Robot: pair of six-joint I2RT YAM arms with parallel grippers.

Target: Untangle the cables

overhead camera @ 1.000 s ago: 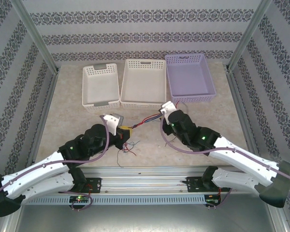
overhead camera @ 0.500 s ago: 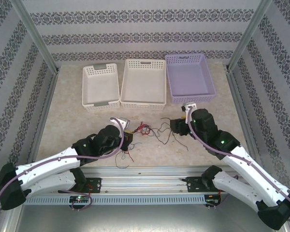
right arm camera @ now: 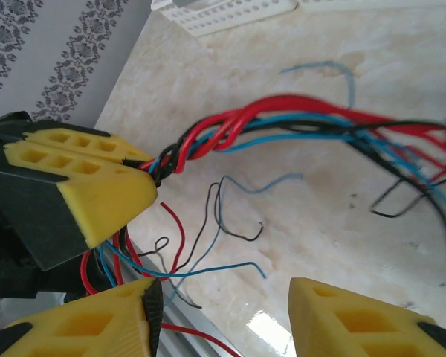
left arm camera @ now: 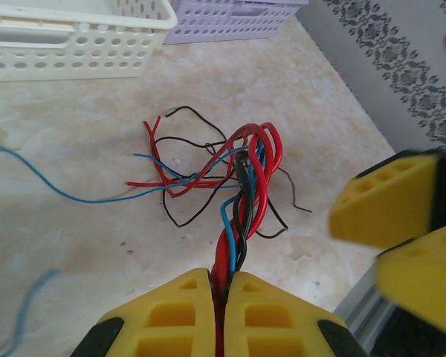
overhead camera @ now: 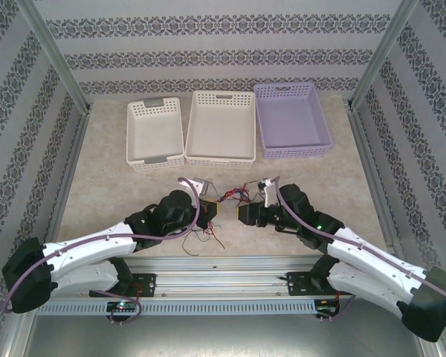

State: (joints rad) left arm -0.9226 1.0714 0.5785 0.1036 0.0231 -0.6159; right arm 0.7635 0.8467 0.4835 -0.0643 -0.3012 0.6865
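- We looked into a lab-style robot test cell.
- Aluminium frame posts (overhead camera: 50, 53) held damask-patterned wall panels (overhead camera: 223, 41) on the left, right and far sides.
- The left arm (overhead camera: 89, 249) and right arm (overhead camera: 364, 253) were bolted to a metal rail (overhead camera: 223, 282) at the near edge of a marble-look table (overhead camera: 104, 193).

- cables (left arm camera: 245, 175): red, blue, black
- left gripper (left arm camera: 221, 286), right gripper (right arm camera: 223, 291): yellow fingers
- left basket (overhead camera: 154, 130), middle basket (overhead camera: 221, 126): white
- right basket (overhead camera: 291, 123): lilac
- wall (overhead camera: 208, 59): grey damask bands
- tabletop (overhead camera: 104, 193): beige marbling
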